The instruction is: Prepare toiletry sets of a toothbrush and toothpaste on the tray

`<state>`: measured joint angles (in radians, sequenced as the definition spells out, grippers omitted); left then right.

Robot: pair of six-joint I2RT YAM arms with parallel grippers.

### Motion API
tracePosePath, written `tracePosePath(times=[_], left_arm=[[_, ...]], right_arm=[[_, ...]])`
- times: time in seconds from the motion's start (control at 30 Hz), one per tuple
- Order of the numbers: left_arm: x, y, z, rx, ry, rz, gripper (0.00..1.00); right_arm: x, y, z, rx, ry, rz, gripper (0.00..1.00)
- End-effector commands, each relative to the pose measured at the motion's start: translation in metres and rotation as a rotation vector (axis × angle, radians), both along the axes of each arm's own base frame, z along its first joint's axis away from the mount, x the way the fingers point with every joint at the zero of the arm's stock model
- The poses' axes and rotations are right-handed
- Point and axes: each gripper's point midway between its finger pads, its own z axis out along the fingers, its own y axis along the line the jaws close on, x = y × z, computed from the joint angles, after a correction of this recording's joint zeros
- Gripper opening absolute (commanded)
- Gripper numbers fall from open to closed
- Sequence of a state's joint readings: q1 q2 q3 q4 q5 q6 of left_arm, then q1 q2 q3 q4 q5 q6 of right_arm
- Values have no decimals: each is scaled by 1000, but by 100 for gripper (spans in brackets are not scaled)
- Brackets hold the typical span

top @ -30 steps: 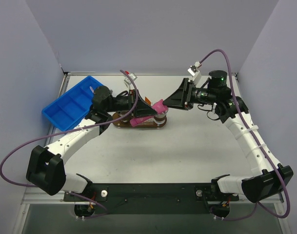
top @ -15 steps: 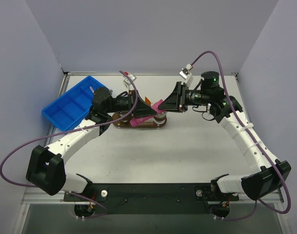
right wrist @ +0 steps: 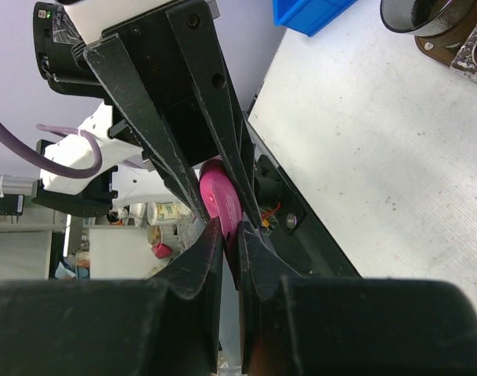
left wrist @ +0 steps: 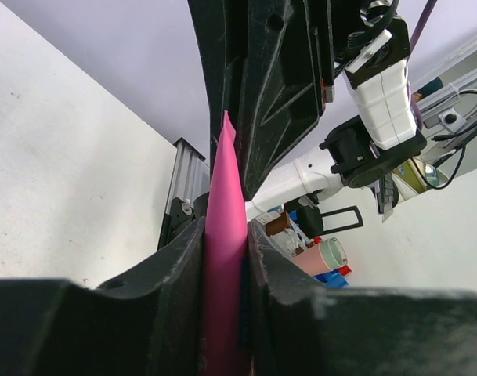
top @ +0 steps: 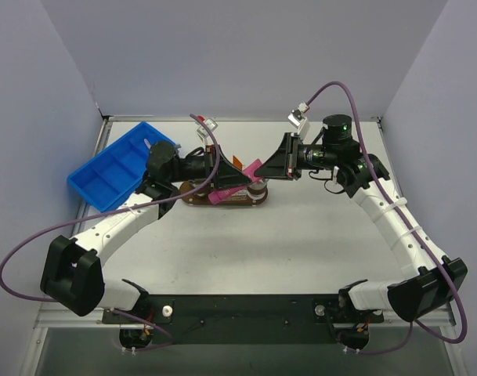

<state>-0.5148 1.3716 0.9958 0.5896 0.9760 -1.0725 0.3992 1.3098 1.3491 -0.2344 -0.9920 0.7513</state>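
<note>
Top external view: the left gripper (top: 240, 180) and the right gripper (top: 260, 168) meet tip to tip high above the right end of the tray (top: 193, 199). A pink flat piece (top: 252, 165) is caught between them. Its lower end shows over the tray. The blue bin (top: 113, 168) sits well apart to the left, on the pale table (top: 301, 235), with plain grey walls on three sides.

Left wrist view: the left gripper (left wrist: 224, 262) has its jaws drawn narrow and clamped on the pink flat piece (left wrist: 225, 180). The piece stands edge-on and runs up into the right gripper (left wrist: 250, 133). It looks thin, light and bendable, more sleeve or wrapper than rigid stick, though I cannot tell what it holds. I judge a grip across the flat faces near mid-length will keep it from swivelling. The smooth surface could slide if pinched only at an end. The table (left wrist: 58, 157) beside it is matte white and lightly speckled.

Right wrist view: the right gripper (right wrist: 232, 251) also has its jaws nearly together, pinching the thin end of the pink flat piece (right wrist: 220, 196). The left gripper (right wrist: 195, 110) is directly opposite. A corner of the tray (right wrist: 448, 43) and of the blue bin (right wrist: 312, 12) shows at the top, across the bare table (right wrist: 363, 157).
</note>
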Motion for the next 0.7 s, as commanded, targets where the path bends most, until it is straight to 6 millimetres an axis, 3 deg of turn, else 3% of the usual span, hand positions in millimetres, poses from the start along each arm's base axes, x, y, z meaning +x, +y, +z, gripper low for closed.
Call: tracePosePath(times=[0.0, 0.07, 0.2, 0.23, 0.27, 0.33, 0.4, 0.43, 0.47, 0.57, 0.6, 0.67], left_arm=[[-1, 4, 14, -14, -69, 22, 37], [3, 5, 8, 24, -58, 45, 58], [29, 22, -4, 115, -37, 201, 74], [44, 35, -9, 141, -25, 276, 76], [49, 44, -6, 147, -32, 321, 90], [69, 69, -7, 175, -31, 448, 91], [76, 88, 1, 190, -58, 540, 91], [85, 101, -14, 262, -31, 622, 91], [89, 114, -7, 284, -47, 682, 91], [98, 139, -27, 432, -22, 800, 92], [100, 145, -23, 457, -22, 834, 92], [102, 159, -41, 552, 30, 885, 92]], right_arm=[[-1, 0, 15, 30, -49, 7, 0], [-1, -1, 18, 29, -62, -3, 0], [8, -10, 16, -50, -126, -89, 0], [8, -13, 23, -63, -162, -107, 0], [10, -16, 23, -84, -178, -128, 0], [15, -23, 16, -162, -214, -179, 0], [15, -28, 14, -223, -242, -203, 0], [20, -30, 11, -272, -280, -231, 0], [21, -31, 12, -295, -300, -240, 0], [27, -29, 5, -367, -331, -266, 0], [29, -28, 8, -379, -350, -276, 0], [35, -21, 3, -440, -384, -276, 0]])
